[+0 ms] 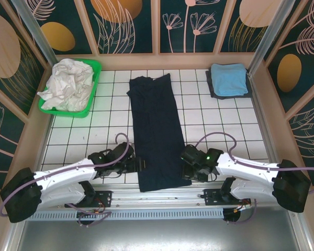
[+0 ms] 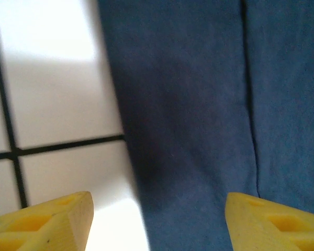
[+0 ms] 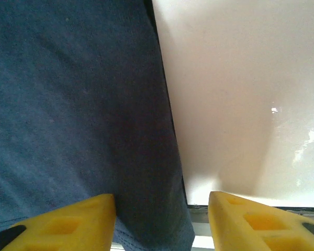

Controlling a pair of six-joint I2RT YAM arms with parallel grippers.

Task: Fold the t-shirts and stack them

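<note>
While the long dark navy cotton t-shirt (image 1: pixel 156 130) lies folded lengthwise down the centre of the white gridded surface (image 1: pixel 225 120), the left claw (image 1: pixel 137 164) and right claw (image 1: pixel 186 166) flank its lower end. Each stands with jaws parted astride a cloth edge, gripping nothing. A folded light blue t-shirt (image 1: pixel 227 79) sits upper right.

Navy tee (image 1: pixel 157 130), lt-blue tee (image 1: pixel 228 78), white tees (image 1: pixel 68 83) in green basket (image 1: pixel 96 83); table (image 1: pixel 220 125) white w/ black grid; fingertips (image 2: pixel 47 222) yellow.
</note>
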